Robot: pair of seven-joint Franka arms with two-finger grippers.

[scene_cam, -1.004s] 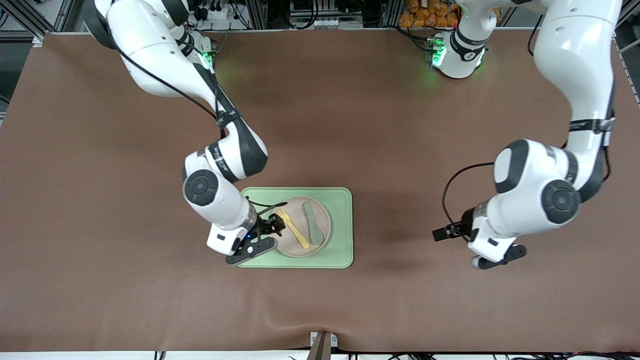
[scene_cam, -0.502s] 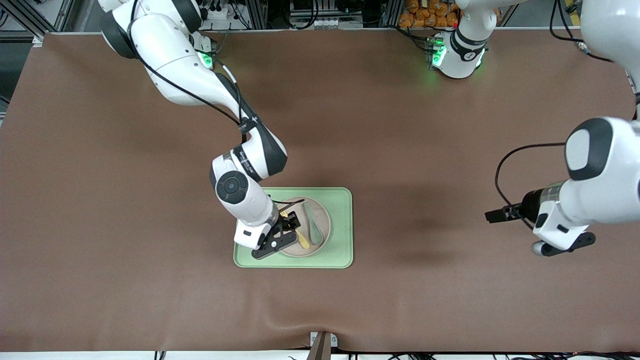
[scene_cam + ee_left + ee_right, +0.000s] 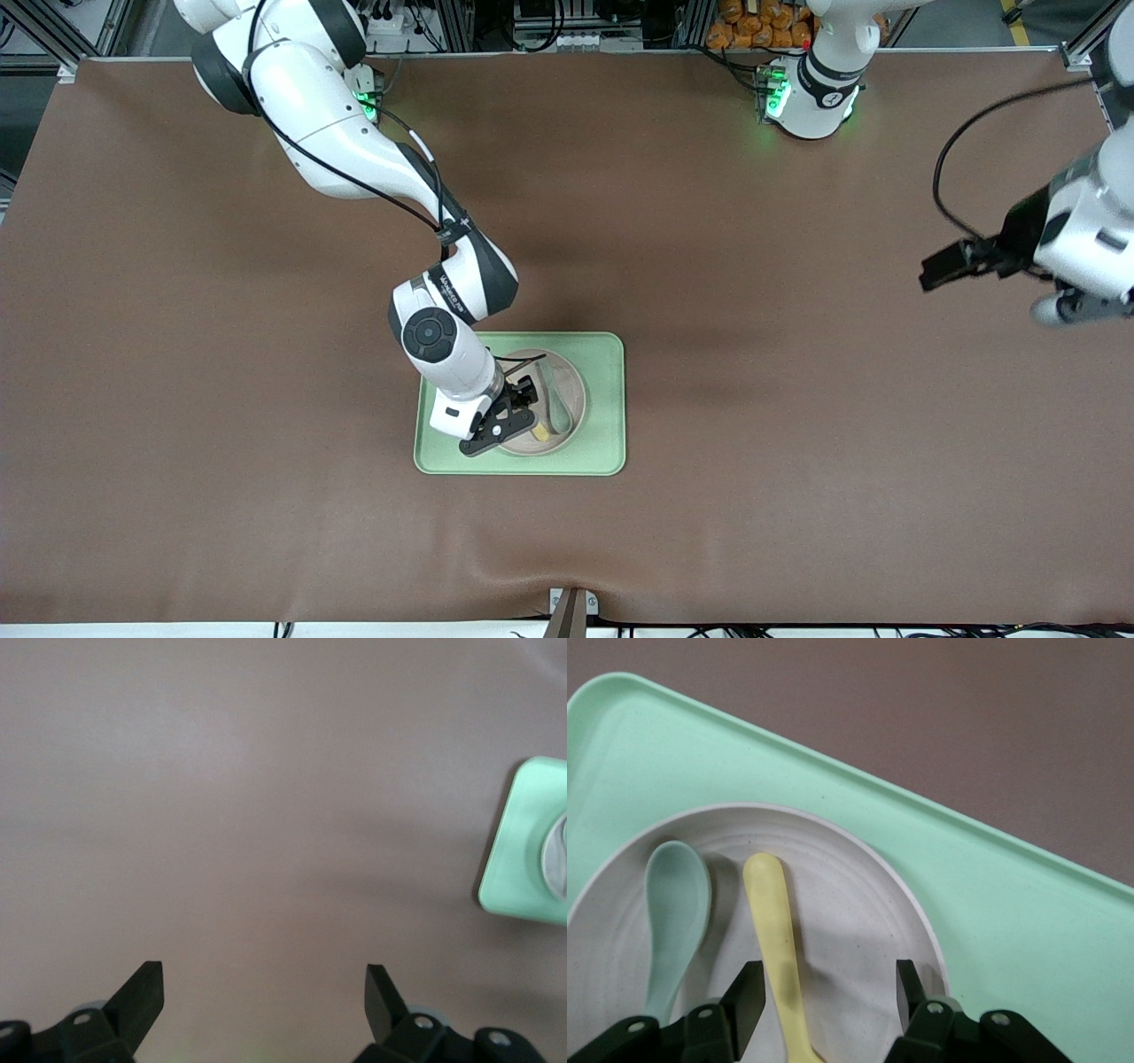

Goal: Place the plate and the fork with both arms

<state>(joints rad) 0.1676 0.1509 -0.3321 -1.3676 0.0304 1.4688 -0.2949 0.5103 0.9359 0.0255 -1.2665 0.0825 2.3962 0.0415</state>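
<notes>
Right gripper [image 3: 824,988] straddling fork [image 3: 777,939] on plate [image 3: 859,930] — left gripper [image 3: 264,988] raised, spread

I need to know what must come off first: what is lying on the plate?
On the plate: a fork and a spoon, side by side. The open right gripper straddles the fork handle, hiding its tines.

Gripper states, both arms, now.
Left gripper: open, empty, over bare table.
Right gripper: open, jaws either side of the fork on the plate, not yet closed.

Brown-covered table [image 3: 673,266], metal framing [image 3: 461,22] and cables along its top edge
</notes>
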